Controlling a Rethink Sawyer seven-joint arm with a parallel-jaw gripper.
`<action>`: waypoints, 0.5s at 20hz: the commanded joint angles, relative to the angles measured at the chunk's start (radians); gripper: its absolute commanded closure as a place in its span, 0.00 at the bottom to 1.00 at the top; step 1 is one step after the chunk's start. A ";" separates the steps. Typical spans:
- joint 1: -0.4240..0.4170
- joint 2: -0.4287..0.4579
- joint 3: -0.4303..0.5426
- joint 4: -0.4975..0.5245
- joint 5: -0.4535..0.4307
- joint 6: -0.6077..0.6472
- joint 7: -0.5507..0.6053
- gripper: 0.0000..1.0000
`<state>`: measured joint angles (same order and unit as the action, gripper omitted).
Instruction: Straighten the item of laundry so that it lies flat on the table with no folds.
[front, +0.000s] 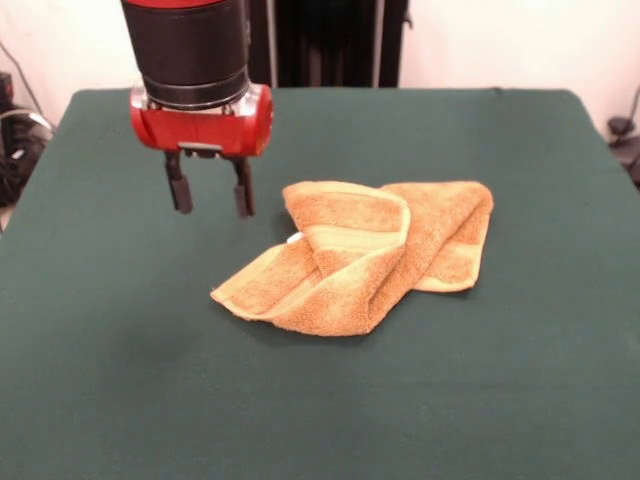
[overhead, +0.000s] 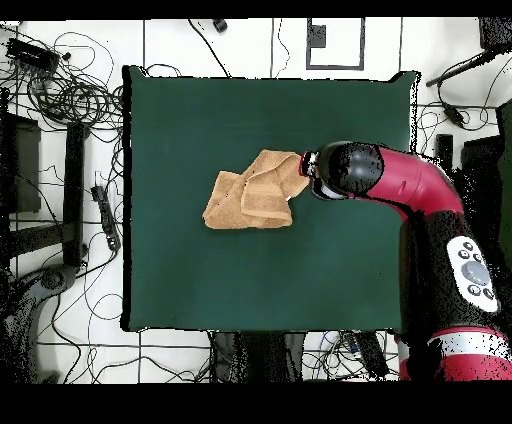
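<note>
The golden-tan towel (front: 360, 255) lies crumpled and folded over itself near the middle of the dark green table (front: 120, 380). A small white tag (front: 294, 238) shows at its left side. My gripper (front: 210, 197) hangs open and empty above the table, just left of the towel and apart from it. In the overhead view the towel (overhead: 255, 192) lies just left of the red arm's head (overhead: 345, 172), which hides the gripper.
Cables and stands (overhead: 60, 90) lie on the floor around the table. The red arm (overhead: 420, 200) reaches in over the table's right side in the overhead view.
</note>
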<state>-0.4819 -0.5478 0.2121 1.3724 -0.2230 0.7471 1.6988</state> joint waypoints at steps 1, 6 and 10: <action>0.034 0.034 0.061 0.112 -0.030 0.072 -0.046 0.00; 0.033 0.034 0.062 0.112 -0.031 0.072 -0.047 0.00; 0.055 0.037 0.060 0.103 -0.024 0.079 -0.022 0.00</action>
<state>-0.4801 -0.5454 0.2119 1.3732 -0.2270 0.7471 1.6988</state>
